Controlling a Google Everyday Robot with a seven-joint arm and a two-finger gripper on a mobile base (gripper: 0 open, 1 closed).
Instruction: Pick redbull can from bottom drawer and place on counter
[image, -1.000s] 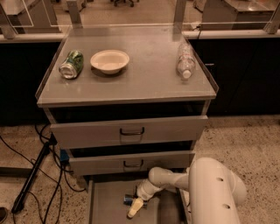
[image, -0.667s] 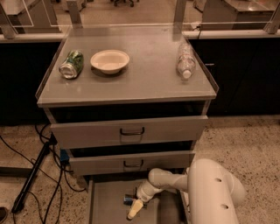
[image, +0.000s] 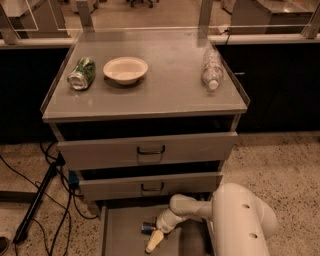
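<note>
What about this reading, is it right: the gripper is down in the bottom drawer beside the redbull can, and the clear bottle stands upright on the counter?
Not quite. The clear bottle lies on its side on the counter, not upright; the camera view shows it. The rest holds: the gripper is down in the bottom drawer beside the redbull can.

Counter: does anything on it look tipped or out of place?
Yes: the green can and the plastic bottle lie on their sides; the bowl sits upright. The gripper is in the bottom drawer by the redbull can.
</note>
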